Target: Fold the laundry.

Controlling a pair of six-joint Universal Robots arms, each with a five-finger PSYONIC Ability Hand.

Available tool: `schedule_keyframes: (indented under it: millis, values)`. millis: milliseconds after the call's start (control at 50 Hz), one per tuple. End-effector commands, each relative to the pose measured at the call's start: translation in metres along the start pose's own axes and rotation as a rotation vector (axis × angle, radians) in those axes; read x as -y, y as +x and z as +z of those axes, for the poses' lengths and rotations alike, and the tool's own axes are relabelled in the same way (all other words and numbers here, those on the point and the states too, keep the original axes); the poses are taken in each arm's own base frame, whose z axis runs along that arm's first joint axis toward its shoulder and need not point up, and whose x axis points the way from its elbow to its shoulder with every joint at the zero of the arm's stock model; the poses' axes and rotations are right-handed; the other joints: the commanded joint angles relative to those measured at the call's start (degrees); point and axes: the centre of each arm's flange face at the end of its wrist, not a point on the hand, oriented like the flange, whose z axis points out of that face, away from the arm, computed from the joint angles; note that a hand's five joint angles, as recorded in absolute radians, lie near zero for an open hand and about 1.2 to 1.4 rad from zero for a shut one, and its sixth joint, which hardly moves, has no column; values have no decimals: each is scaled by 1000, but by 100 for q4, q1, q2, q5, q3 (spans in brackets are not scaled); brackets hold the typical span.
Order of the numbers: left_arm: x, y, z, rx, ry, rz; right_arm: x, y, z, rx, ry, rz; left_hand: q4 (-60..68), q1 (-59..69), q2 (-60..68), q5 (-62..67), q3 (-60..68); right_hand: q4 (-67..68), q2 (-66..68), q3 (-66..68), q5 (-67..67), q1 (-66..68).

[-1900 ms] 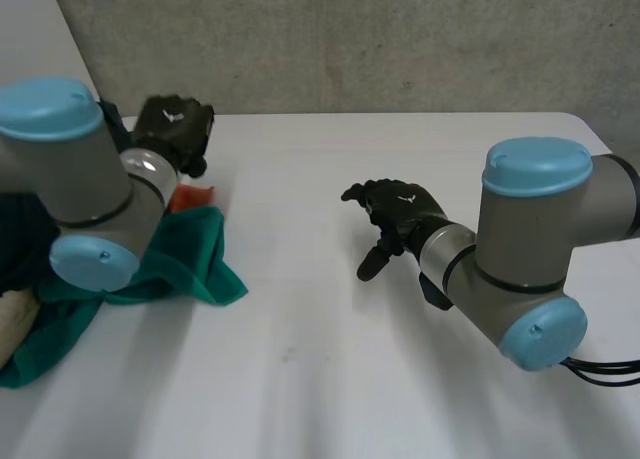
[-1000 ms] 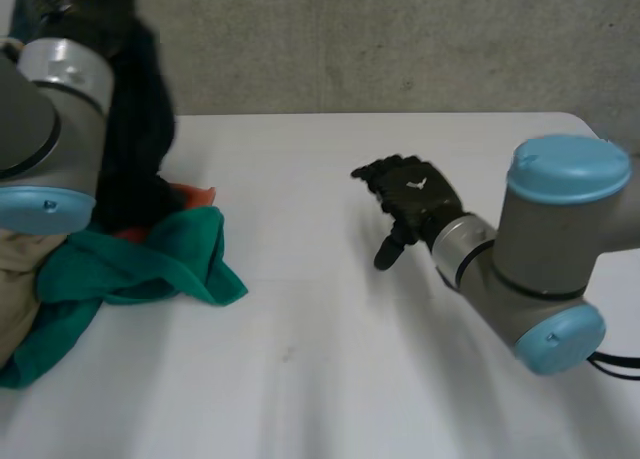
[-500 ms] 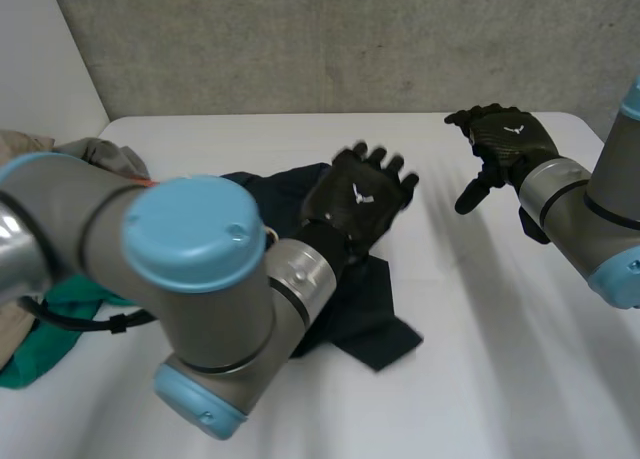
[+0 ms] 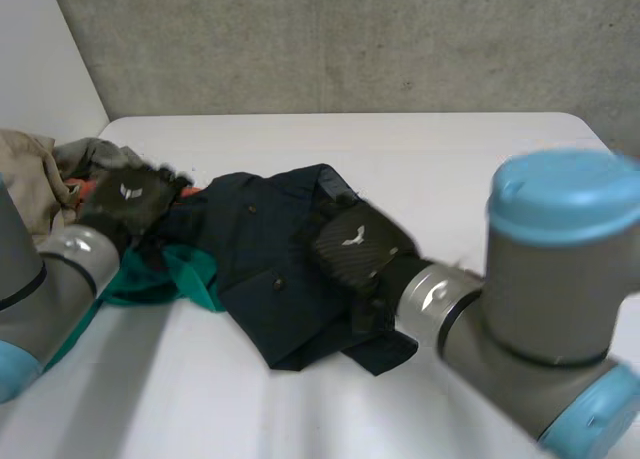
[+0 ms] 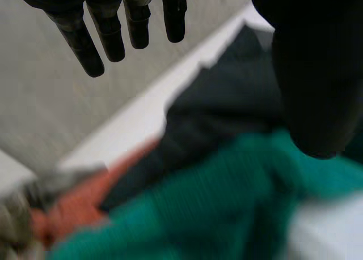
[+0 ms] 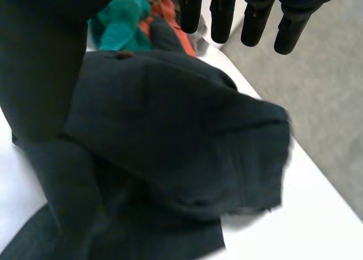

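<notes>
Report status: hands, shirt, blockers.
Left hand open, above green cloth. Right hand open, over shirt. Shirt rumpled on table, unfolded, one end against green cloth.

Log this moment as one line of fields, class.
navy shirt: crumpled on table | left hand: open, by green cloth | right hand: open, over navy shirt

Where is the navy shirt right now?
In the head view the navy shirt lies crumpled on the table, its left edge against the green cloth by the left hand, the right hand over its right part.
</notes>
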Motion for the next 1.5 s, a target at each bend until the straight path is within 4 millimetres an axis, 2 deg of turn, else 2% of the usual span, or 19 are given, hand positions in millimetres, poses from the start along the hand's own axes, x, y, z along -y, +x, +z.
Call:
schedule_keyframes:
  millis: [20, 120, 200, 220, 280, 360, 440, 600, 660, 760, 840, 880, 900, 920, 1000, 1100, 1220, 1360, 1500]
  values:
    - [-44, -7, 27, 8, -109, 1, -14, -23, 26, -71, 94, -59, 1022, 1048, 1004, 922, 996, -153, -177, -155, -268, -248]
    - [-57, -12, 45, 61, -90, 29, -40, -29, 56, -176, 65, -84, 2872, 2898, 2854, 2772, 2846, -153, -177, -155, -268, -248]
    - [-56, -13, 53, 89, -34, 62, -52, -21, 71, -249, 35, -113, 6799, 6825, 6782, 6699, 6773, 5918, 5893, 5916, 5802, 5822]
    - [-54, -17, 54, 115, -13, 76, -52, -12, 72, -293, 28, -111, 6809, 6835, 6792, 6710, 6784, 6838, 6813, 6836, 6723, 6743]
    - [-51, -29, 57, 193, 15, 87, -50, 7, 69, -357, 21, -93, 6809, 6835, 6792, 6710, 6784, 6847, 6823, 6845, 6732, 6752]
    - [-33, -79, 56, 427, 95, 74, -42, 49, 56, -450, 13, -83, 6809, 6835, 6792, 6710, 6784, 6847, 6823, 6845, 6732, 6752]
    - [-37, -110, 69, 501, 72, 126, -57, 86, 39, -509, -114, -115, 6809, 6835, 6792, 6710, 6784, 6847, 6823, 6845, 6732, 6752]
    - [-57, -123, 76, 462, -97, 191, -83, 127, 21, -582, -243, -144, 6809, 6835, 6792, 6710, 6784, 6847, 6823, 6845, 6732, 6752]
    - [-49, -111, 72, 425, -74, 150, -83, 121, 21, -554, -221, -138, 6809, 6835, 6792, 6710, 6784, 6847, 6823, 6845, 6732, 6752]
    - [-30, -83, 59, 338, 0, 109, -67, 109, 17, -505, -141, -90, 2016, 2042, 1998, 1916, 1990, 6847, 6823, 6845, 6732, 6752]
    - [-19, -71, 46, 312, 22, 120, -54, 111, 11, -507, -91, -44, 1261, 1287, 1244, 1162, 1236, 6847, 6823, 6845, 6732, 6752]
    - [-15, -65, 39, 297, 31, 118, -52, 111, 9, -500, -90, -36, 942, 968, 924, 842, 916, 4105, 4080, 4103, 3990, 4009]
    - [-12, -58, 31, 278, 37, 116, -50, 111, 7, -487, -95, -35, 807, 833, 790, 708, 782, 273, 248, 271, 158, 178]
    - [-10, -54, 27, 265, 44, 116, -49, 110, 6, -477, -100, -37, 806, 832, 789, 706, 780, -153, -177, -155, -268, -248]
    - [5, -31, 6, 206, 95, 119, -41, 111, -2, -420, -122, -34, 756, 782, 738, 656, 730, -153, -177, -155, -268, -248]
    - [22, 7, -23, 91, 157, 105, -22, 134, -21, -423, -106, 8, 756, 782, 738, 656, 730, -153, -177, -155, -268, -248]
    - [26, 53, -46, -74, 149, 67, -14, 146, -36, -378, -170, 35, 789, 815, 772, 689, 763, -153, -177, -155, -268, -248]
    - [13, 85, -37, -167, 70, 30, -22, 141, -36, -274, -265, -49, 856, 883, 839, 757, 831, -153, -177, -155, -268, -248]
    - [8, 80, -24, -86, 39, 23, -47, 140, -27, -257, -304, -60, 1059, 1085, 1041, 959, 1033, -153, -177, -155, -268, -248]
